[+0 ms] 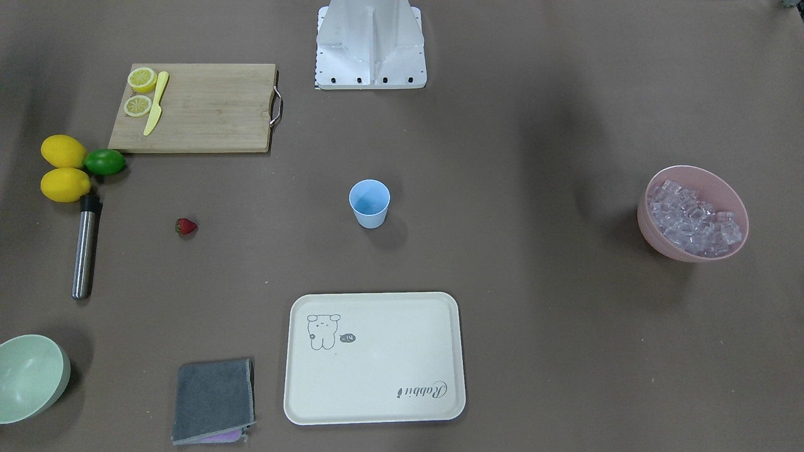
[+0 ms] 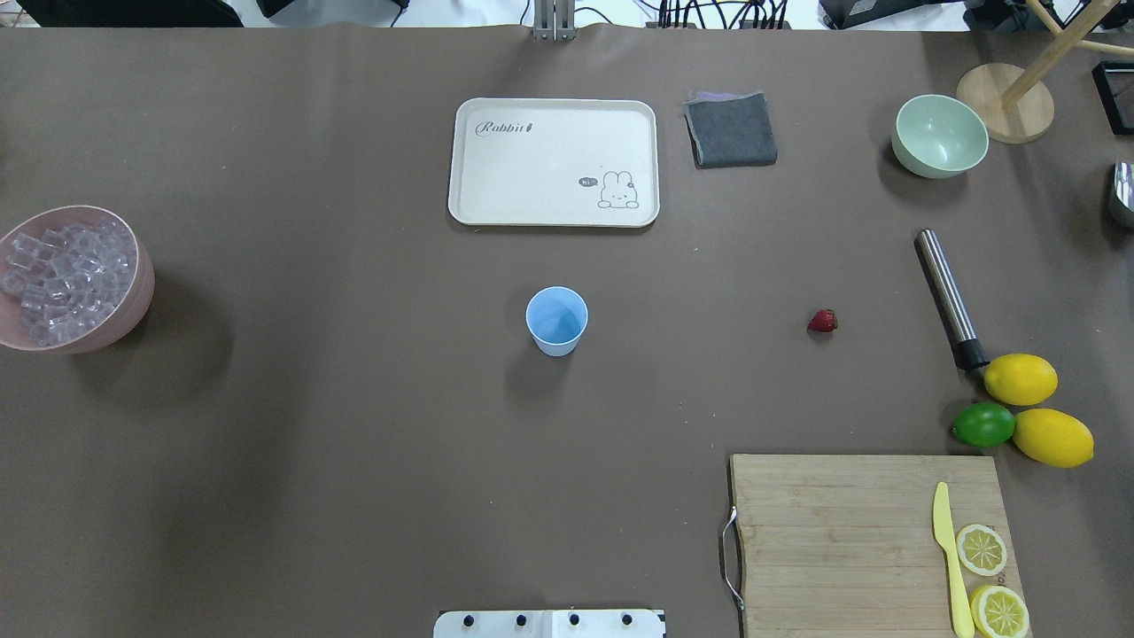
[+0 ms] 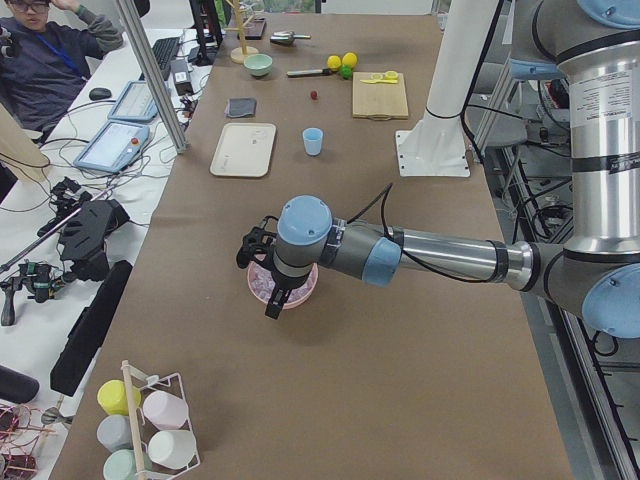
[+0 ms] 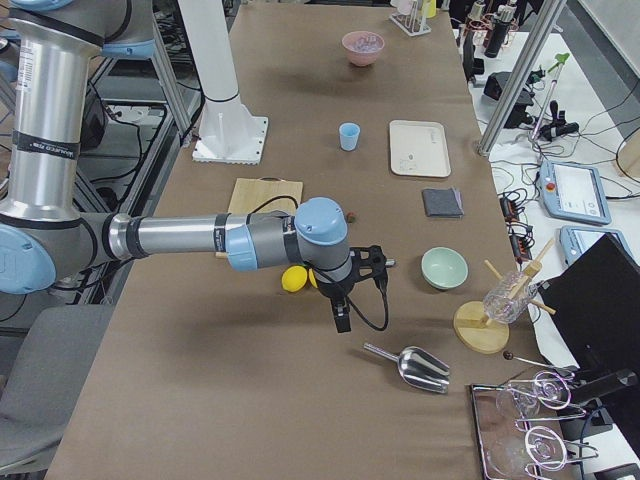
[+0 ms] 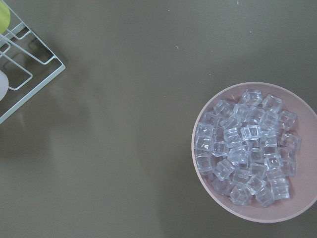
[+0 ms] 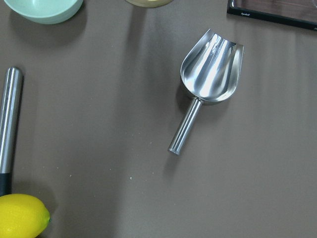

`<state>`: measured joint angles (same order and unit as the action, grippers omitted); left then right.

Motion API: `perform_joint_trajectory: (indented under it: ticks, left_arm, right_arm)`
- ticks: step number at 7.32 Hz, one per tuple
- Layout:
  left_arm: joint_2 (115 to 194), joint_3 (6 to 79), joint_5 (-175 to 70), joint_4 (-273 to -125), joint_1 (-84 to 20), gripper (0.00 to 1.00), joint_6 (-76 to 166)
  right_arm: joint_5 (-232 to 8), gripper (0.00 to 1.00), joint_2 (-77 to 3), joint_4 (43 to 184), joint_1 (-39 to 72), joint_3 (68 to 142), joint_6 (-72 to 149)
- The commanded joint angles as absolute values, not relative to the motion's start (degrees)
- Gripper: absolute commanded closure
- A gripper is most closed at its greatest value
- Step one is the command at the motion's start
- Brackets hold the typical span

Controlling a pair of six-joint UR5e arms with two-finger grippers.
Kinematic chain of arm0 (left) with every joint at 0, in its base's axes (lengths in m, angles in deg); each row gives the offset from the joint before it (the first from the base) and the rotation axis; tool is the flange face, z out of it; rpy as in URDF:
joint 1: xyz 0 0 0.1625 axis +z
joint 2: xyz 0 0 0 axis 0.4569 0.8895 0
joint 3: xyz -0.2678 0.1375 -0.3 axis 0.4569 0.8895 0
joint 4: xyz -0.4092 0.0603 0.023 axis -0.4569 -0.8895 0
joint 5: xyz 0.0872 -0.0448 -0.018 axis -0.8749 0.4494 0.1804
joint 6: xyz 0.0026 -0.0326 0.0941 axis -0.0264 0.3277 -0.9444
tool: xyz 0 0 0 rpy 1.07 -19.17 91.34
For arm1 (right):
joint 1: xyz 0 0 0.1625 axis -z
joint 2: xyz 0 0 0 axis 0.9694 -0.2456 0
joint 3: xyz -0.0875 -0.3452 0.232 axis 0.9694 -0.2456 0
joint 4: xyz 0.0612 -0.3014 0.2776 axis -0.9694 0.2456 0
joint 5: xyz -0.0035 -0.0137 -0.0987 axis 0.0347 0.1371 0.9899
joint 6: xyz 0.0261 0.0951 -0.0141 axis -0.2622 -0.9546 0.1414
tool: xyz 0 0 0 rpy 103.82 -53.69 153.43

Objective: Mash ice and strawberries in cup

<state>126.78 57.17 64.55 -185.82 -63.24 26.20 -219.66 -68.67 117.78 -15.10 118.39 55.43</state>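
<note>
The light blue cup [image 1: 369, 203] stands upright and empty at the table's middle; it also shows in the overhead view [image 2: 556, 320]. The small red strawberry [image 1: 186, 226] lies on the table towards the robot's right [image 2: 822, 321]. The ice [image 5: 250, 148] fills a pink bowl [image 2: 135, 310] at the robot's far left. My left gripper [image 3: 252, 248] hovers above that bowl; I cannot tell if it is open or shut. My right gripper [image 4: 342, 305] hovers past the lemons near a steel scoop [image 6: 210, 74]; I cannot tell its state. No fingers show in either wrist view.
A steel rod with a black tip [image 2: 948, 297], two lemons [image 2: 1021, 378] and a lime [image 2: 983, 424] lie at the right. A cutting board [image 2: 833, 540] holds a yellow knife and lemon halves. A cream tray [image 2: 496, 195], grey cloth [image 2: 731, 130] and pale green bowl [image 2: 939, 137] sit at the far side.
</note>
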Motion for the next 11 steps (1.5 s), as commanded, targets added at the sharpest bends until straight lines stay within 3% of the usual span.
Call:
perform_joint_trajectory:
  ticks: [1, 4, 5, 7, 11]
  left_arm:
    - [128.0, 57.0, 64.5, -185.4, -63.3, 0.03, 26.7]
    - [127.3, 58.1, 64.4, -191.5, -63.3, 0.02, 26.2]
    - [130.7, 56.2, 64.0, -195.4, -63.1, 0.02, 26.6]
    - [131.2, 56.0, 64.1, -196.9, -61.9, 0.02, 43.6]
    - [131.1, 55.9, 55.4, -199.6, -48.1, 0.03, 59.3]
  right_arm:
    - [-220.6, 0.0, -69.8, 109.7, -15.1, 116.7, 55.3]
    - [-222.7, 0.0, -69.1, 105.6, -15.0, 115.1, 49.8]
    - [-223.7, 0.0, -67.4, 105.3, -14.1, 116.1, 41.7]
    - [-224.4, 0.0, -66.2, 105.3, -9.1, 119.6, 32.5]
    - [-219.3, 0.0, -64.2, 104.9, 1.1, 121.9, 20.4]
